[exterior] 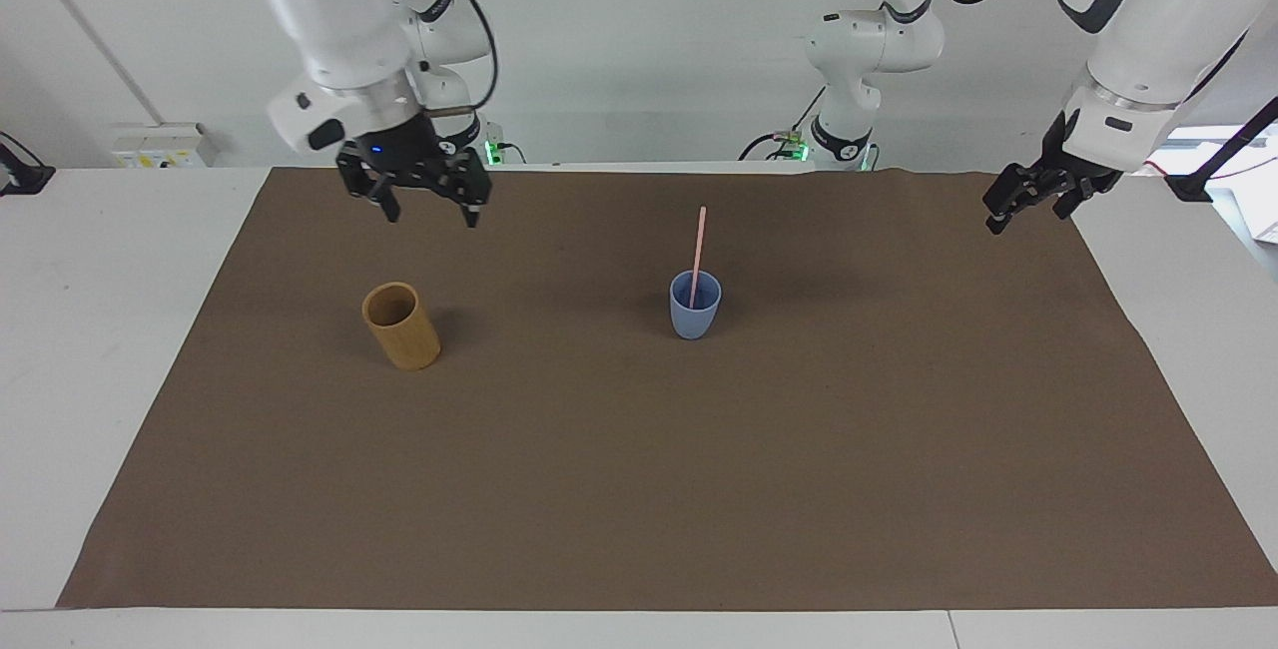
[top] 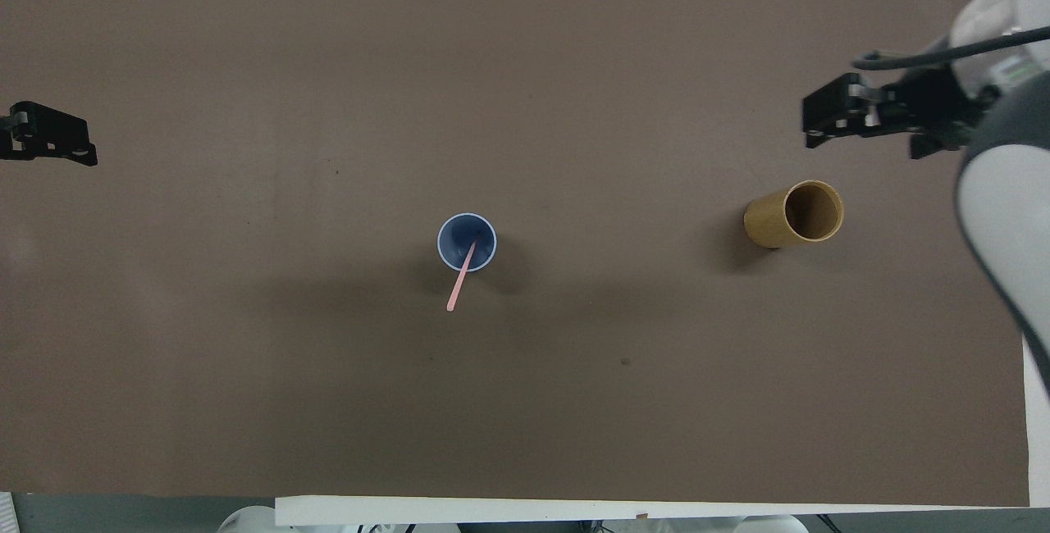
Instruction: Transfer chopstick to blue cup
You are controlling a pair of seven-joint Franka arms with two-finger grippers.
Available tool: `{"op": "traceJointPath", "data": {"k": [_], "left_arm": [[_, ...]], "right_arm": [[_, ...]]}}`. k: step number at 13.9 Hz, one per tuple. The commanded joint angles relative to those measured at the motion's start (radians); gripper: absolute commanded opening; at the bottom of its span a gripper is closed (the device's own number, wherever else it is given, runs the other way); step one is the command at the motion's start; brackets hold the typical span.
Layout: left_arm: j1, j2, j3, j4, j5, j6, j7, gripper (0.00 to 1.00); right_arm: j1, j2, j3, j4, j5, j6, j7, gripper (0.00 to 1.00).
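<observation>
The right gripper (exterior: 429,212) hangs empty with its black fingers spread apart, raised over the brown mat (exterior: 639,489) near the tan wooden cylindrical cup (exterior: 400,325). The overhead view shows it from above, and the gap reads clearly in the facing view. The thin pale-pink chopstick (exterior: 697,256) stands in the small light-blue tapered cup (exterior: 694,305) at mid-table, leaning on its rim toward the robots, a tilt plainer from overhead (top: 462,277). The left gripper (exterior: 1006,206) waits over the mat's edge, apparently open and holding nothing.
</observation>
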Motion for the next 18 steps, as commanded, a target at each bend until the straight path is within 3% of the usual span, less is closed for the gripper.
{"op": "traceJointPath", "data": {"k": [1,3,6,9,18], "left_arm": [[-0.005,-0.001,0.001,0.007,0.016,-0.018,-0.007,1.00],[-0.005,-0.001,0.001,0.007,0.016,-0.018,-0.007,1.00],[-0.005,-0.001,0.001,0.007,0.016,-0.018,-0.007,1.00],[-0.005,-0.001,0.001,0.007,0.016,-0.018,-0.007,1.00],[-0.005,-0.001,0.001,0.007,0.016,-0.018,-0.007,1.00]], "right_arm": [[-0.059,0.006,0.019,0.069,-0.083,-0.094,-0.128,1.00],[-0.144,-0.010,0.023,0.017,-0.062,-0.096,-0.229,1.00],[-0.187,-0.017,0.028,0.006,-0.038,-0.128,-0.263,1.00],[-0.199,-0.085,0.033,-0.058,-0.001,-0.122,-0.252,1.00],[-0.229,-0.097,0.034,-0.078,-0.016,-0.111,-0.254,1.00]]}}
